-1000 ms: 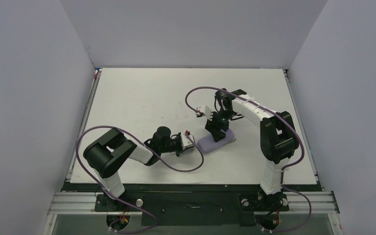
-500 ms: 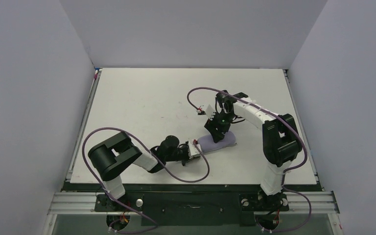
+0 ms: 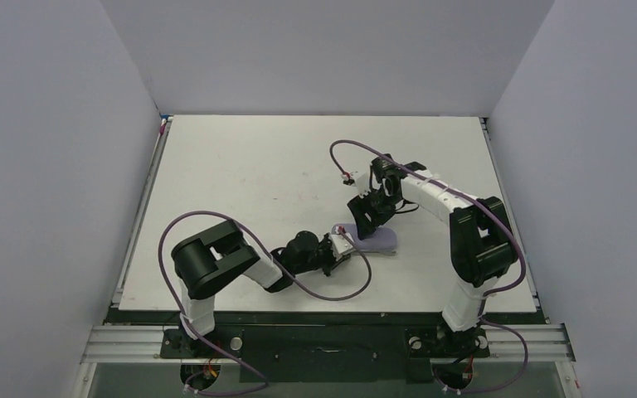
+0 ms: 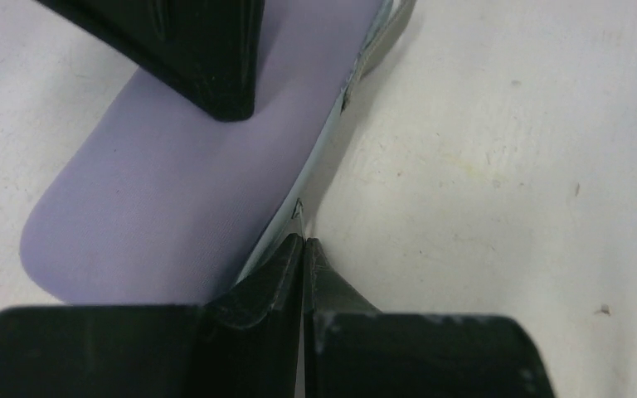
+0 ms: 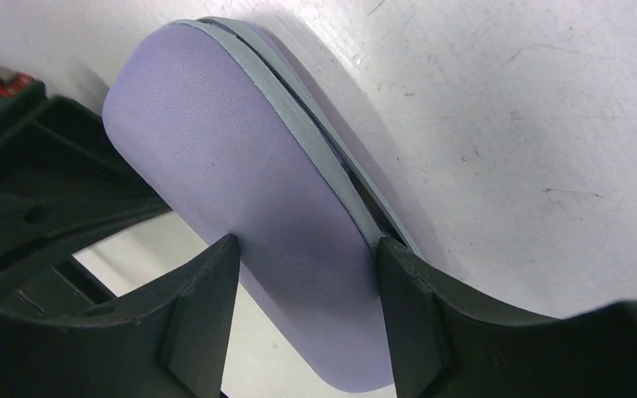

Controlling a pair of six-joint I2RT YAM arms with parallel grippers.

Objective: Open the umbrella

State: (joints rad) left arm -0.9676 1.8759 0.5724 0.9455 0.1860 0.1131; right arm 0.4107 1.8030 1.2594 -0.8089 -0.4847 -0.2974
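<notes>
White table (image 3: 240, 166): right gripper (image 5: 306, 242) clamps lilac pouch (image 5: 216, 141)

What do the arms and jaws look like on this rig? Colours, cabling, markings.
The left arm and right arm match: bulky black joint housings, white link shells. A purple cable loops loosely along each. Jaws are matte black, wedge-shaped, tapering to blunt tips, lightly scuffed. No readable markings, no sleeves.

The left arm (image 3: 207, 264) and right arm (image 3: 477, 240) share white links and bulky black joint housings. A purple cable (image 3: 350, 142) loops off each. The fingers (image 5: 203, 315) are matte black, wedge-shaped, with faintly scuffed, ridged faces.
</notes>
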